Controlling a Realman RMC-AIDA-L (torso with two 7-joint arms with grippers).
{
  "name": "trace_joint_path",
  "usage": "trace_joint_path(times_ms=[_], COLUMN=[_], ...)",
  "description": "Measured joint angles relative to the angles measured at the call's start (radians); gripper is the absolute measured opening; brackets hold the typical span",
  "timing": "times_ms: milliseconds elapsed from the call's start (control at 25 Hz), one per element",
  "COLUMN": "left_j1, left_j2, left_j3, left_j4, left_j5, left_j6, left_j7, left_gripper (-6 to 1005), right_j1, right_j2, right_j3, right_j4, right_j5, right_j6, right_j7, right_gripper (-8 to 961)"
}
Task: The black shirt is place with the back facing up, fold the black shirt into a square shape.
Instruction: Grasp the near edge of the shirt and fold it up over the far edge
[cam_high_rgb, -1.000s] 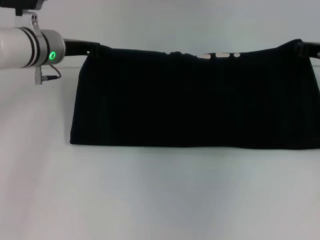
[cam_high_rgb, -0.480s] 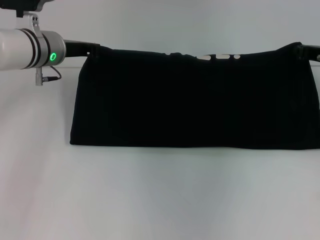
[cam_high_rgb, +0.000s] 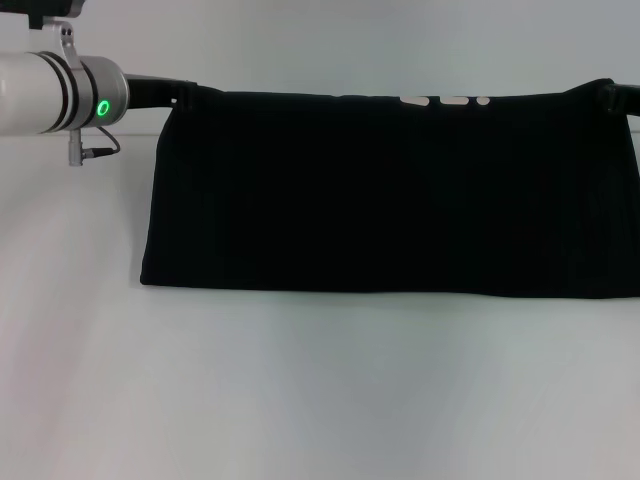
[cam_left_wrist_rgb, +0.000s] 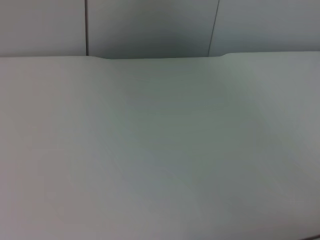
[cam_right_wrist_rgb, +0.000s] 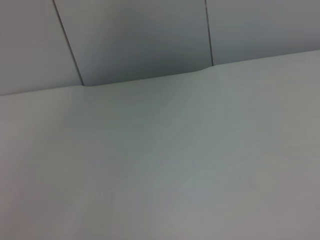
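Hanging black shirt (cam_high_rgb: 390, 195), corners at jaws

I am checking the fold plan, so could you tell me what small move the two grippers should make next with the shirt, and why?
Probably carry both held corners away from the robot, then lower them. The left gripper and right gripper hold the black shirt by its upper corners; its top edge is taut and level, and its lower edge lies on the white table. Laying the raised part away from that edge would spread the shirt out.
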Motion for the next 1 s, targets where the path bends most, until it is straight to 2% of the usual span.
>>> trace_joint_path(times_ms=[400, 600, 760, 880, 920, 1000], left_j1=[-0.009, -0.009, -0.009, -0.004, -0.001, 0.006], left_j2=[-0.001, -0.021, -0.024, -0.029, -0.031, -0.033], left_j3=[0.004, 0.02, 0.032, 0.032, 0.03, 0.026], left_j4=[0.0, -0.001, -0.013, -0.014, -0.014, -0.013], left_j5=[0.0, 0.0, 0.0, 0.0, 0.0, 0.0], left_j6=[-0.017, -0.09, -0.13, -0.156, -0.165, -0.176], left_j7=[0.0, 0.0, 0.008, 0.012, 0.012, 0.01], left_gripper=[28, 35, 41, 239, 263, 311], right_j1=[0.005, 0.004, -0.001, -0.003, -0.004, -0.006], right_j2=[0.0, 0.007, 0.012, 0.014, 0.015, 0.018], right_j3=[-0.001, -0.002, -0.003, -0.002, -0.002, -0.001], right_j4=[0.0, 0.0, -0.007, -0.019, -0.026, -0.043], right_j5=[0.0, 0.002, 0.002, 0.003, 0.006, 0.015], right_j6=[0.003, 0.013, 0.022, 0.043, 0.054, 0.071], right_j7=[-0.001, -0.015, -0.028, -0.033, -0.036, -0.039], right_gripper=[147, 151, 155, 157, 158, 252])
